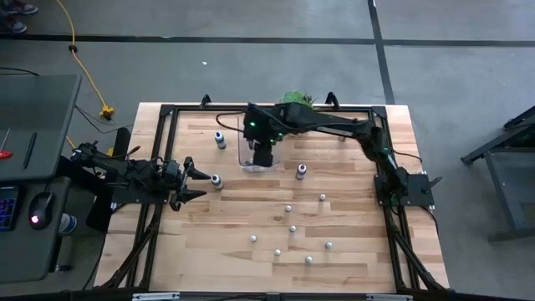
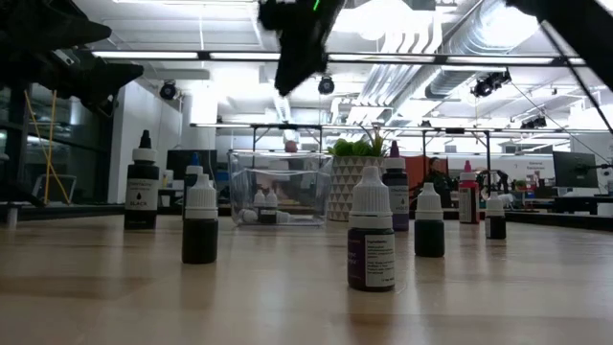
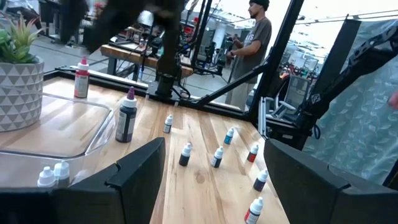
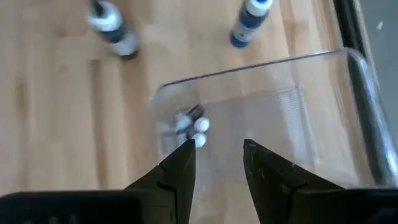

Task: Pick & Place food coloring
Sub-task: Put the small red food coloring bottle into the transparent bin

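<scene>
Several tiny food coloring bottles stand scattered on the wooden table, and two lie inside the clear bin. More stand upright in the low view. My right gripper hangs open and empty above the bin, its fingers pointing down over the bottles in it. My left gripper waits open at the table's left side, just short of one bottle. In its wrist view the fingers frame several bottles farther off.
A green succulent in a white pot stands at the far edge beside the bin. One blue-capped bottle and one purple one flank the bin. A black frame rims the table. A person stands beyond the table.
</scene>
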Tool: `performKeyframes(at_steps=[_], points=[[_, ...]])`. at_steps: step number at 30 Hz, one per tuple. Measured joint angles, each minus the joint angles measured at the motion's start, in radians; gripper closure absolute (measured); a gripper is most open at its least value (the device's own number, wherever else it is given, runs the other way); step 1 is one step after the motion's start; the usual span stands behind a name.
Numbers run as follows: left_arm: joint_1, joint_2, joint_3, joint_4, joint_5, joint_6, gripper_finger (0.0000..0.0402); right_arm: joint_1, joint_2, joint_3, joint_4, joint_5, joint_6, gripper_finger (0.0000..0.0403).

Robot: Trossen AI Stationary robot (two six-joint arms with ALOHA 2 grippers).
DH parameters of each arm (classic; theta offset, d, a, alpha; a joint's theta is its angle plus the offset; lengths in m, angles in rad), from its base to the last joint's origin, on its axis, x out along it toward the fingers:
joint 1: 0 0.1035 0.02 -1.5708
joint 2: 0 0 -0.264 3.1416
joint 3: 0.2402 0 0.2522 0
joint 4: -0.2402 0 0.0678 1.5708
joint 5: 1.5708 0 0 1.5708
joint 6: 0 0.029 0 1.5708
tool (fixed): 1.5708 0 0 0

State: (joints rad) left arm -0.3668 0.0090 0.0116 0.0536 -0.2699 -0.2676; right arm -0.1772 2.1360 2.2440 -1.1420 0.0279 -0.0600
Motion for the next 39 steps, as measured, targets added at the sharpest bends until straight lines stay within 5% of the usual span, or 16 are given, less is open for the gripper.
performKeyframes(at_steps=[14, 18, 29, 34, 39], points=[[0.0, 0.0, 0.0, 0.0, 0.0, 0.0, 0.013, 0.341, -0.165, -0.01, -0.361, 0.024, 0.125, 0.0278], [0.0, 0.0, 0.0, 0.0, 0.0, 0.0, 0.013, 0.455, -0.167, -0.084, -0.333, 0.004, 0.218, 0.0278], [0.0, 0.0, 0.0, 0.0, 0.0, 0.0, 0.013, 0.563, -0.164, -0.528, 0.228, -0.151, 0.3, 0.0278], [0.0, 0.0, 0.0, 0.0, 0.0, 0.0, 0.013, 0.556, -0.157, -0.678, 0.592, -0.129, 0.316, 0.0278], [0.0, 0.0, 0.0, 0.0, 0.0, 0.0, 0.013, 0.537, -0.093, -0.656, 0.641, -0.034, 0.307, 0.0278]])
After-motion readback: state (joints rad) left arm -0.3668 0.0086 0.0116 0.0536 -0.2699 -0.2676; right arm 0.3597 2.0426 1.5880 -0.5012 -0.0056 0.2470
